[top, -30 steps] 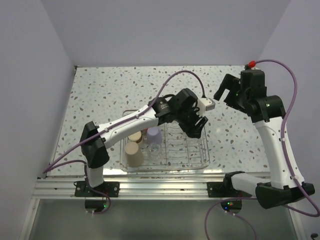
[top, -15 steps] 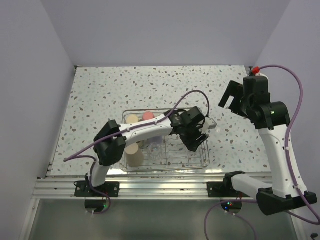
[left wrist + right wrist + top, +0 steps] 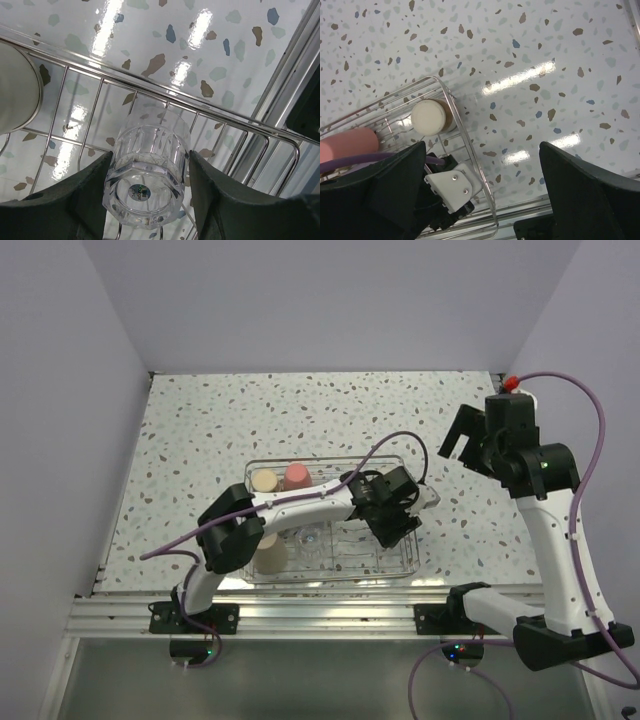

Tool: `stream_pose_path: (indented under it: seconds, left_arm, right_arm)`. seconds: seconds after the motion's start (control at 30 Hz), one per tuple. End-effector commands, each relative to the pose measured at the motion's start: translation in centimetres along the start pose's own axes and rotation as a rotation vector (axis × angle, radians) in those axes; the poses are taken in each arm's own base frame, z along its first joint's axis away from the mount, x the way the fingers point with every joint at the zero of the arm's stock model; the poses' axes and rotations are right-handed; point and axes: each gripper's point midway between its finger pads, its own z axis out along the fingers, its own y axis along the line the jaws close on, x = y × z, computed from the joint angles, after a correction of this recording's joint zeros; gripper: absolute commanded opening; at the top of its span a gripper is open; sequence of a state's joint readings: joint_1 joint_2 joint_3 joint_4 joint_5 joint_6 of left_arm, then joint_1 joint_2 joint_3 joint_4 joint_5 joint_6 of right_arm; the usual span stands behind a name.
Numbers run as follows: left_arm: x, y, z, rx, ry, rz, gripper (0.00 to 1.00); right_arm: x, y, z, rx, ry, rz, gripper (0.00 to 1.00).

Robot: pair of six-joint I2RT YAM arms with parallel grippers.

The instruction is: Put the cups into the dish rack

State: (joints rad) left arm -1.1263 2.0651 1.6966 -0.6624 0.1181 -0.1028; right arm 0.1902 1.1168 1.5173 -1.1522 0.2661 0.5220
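Observation:
The dish rack [image 3: 408,562] is a silver wire basket near the table's front. In it stand a tan cup [image 3: 265,480], a red-pink cup [image 3: 297,474], a tall tan cup [image 3: 270,552] and a clear cup [image 3: 310,538]. My left gripper [image 3: 397,518] is low over the rack's right part. In the left wrist view it [image 3: 150,161] is shut on another clear cup [image 3: 148,170], base up, mouth down against the rack's wires [image 3: 150,93]. My right gripper [image 3: 468,437] is open and empty, raised right of the rack. No lavender or brown cups show.
A pale cup [image 3: 14,90] stands in the rack left of the held one. The right wrist view shows the rack's corner [image 3: 470,156], the tan cup [image 3: 431,116], the red-pink cup [image 3: 347,142] and speckled table. Walls close three sides.
My left arm has moved down, lowering the clear cup over the rack's right part and uncovering the back-left cups. My right gripper has shifted slightly right.

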Motion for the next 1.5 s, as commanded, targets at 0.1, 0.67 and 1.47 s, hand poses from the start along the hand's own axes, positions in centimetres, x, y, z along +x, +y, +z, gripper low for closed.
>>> stream_pose_path:
  seconds: [0.1, 0.67, 1.47]
  left_arm:
    - [-0.9, 1.8, 1.3, -0.097, -0.055, 0.023, 0.01]
    - [-0.3, 1.6, 1.4, -0.106, -0.041, 0.034, 0.76]
    - [-7.5, 2.0, -16.1, -0.244, -0.464, -0.131, 0.85]
  right_arm:
    - [0.0, -0.6, 0.0, 0.020, -0.018, -0.006, 0.98]
    - [-0.1, 0.5, 1.4, -0.004, 0.006, -0.019, 0.98]
    - [-0.5, 2.6, -1.2, -0.180, -0.064, 0.079, 0.98]
